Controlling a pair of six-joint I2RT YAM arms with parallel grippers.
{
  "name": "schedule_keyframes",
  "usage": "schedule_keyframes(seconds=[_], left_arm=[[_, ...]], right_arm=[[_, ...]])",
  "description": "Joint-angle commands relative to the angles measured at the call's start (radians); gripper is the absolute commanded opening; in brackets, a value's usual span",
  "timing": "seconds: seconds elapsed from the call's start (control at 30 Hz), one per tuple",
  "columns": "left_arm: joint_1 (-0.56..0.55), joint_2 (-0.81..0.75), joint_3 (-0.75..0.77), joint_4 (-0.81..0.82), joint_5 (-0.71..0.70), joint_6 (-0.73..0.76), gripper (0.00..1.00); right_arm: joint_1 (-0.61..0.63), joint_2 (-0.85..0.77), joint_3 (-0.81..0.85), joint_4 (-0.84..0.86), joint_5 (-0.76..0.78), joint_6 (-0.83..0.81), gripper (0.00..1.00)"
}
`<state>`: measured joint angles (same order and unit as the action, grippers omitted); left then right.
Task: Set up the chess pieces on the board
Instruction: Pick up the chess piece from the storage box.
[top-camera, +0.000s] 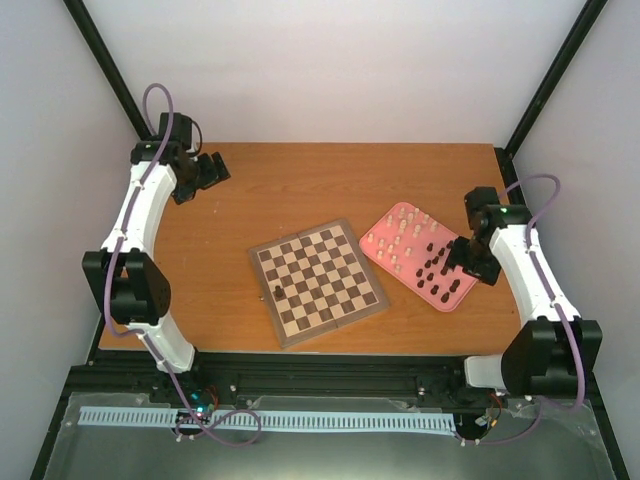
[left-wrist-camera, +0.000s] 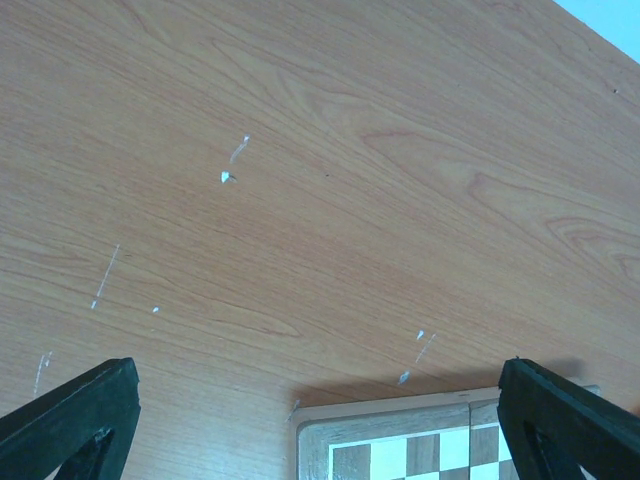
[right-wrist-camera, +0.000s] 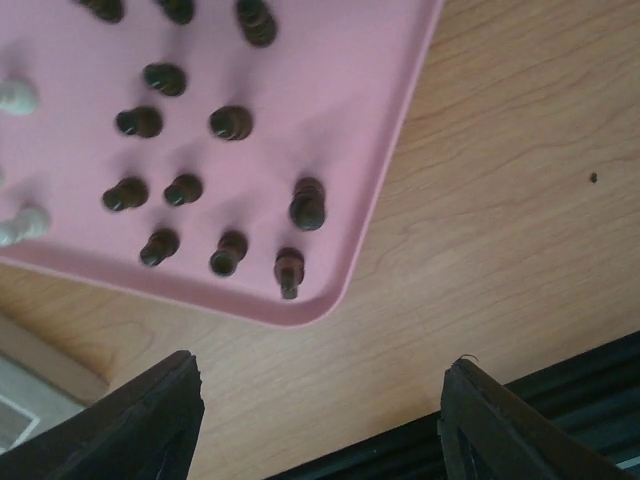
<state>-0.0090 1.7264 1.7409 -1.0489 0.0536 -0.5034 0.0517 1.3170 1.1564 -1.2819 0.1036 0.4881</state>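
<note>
The board (top-camera: 318, 280) lies in the middle of the table, and one dark chess piece (top-camera: 277, 290) stands near its left edge. To its right, the pink tray (top-camera: 380, 235) holds cream chess pieces (top-camera: 402, 228) and dark chess pieces (top-camera: 437, 268). My right gripper (top-camera: 458, 262) hovers over the tray's near right end. In the right wrist view this gripper (right-wrist-camera: 320, 372) is open and empty above bare wood, just off the tray's corner (right-wrist-camera: 330, 90), where the dark pieces (right-wrist-camera: 289, 270) stand. My left gripper (top-camera: 213, 170) is at the far left of the table, open and empty (left-wrist-camera: 318, 378), with a board corner (left-wrist-camera: 400, 445) below it.
A black rail (right-wrist-camera: 560, 400) runs along the table's near edge. Black frame posts (top-camera: 110, 75) rise at both back corners. White walls close in the sides.
</note>
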Motion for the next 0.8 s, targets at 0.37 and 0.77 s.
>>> schedule_keyframes(seconds=[0.37,0.77], left_arm=[[-0.034,0.052,0.079,-0.022,0.014,0.027,1.00],[-0.033,0.109,0.125,-0.035,0.012,0.021,1.00]], right_arm=[[-0.231,0.284,0.058,0.290,-0.053,-0.054,0.61],[-0.335,0.405,0.111,0.367,-0.072,-0.113,0.56]])
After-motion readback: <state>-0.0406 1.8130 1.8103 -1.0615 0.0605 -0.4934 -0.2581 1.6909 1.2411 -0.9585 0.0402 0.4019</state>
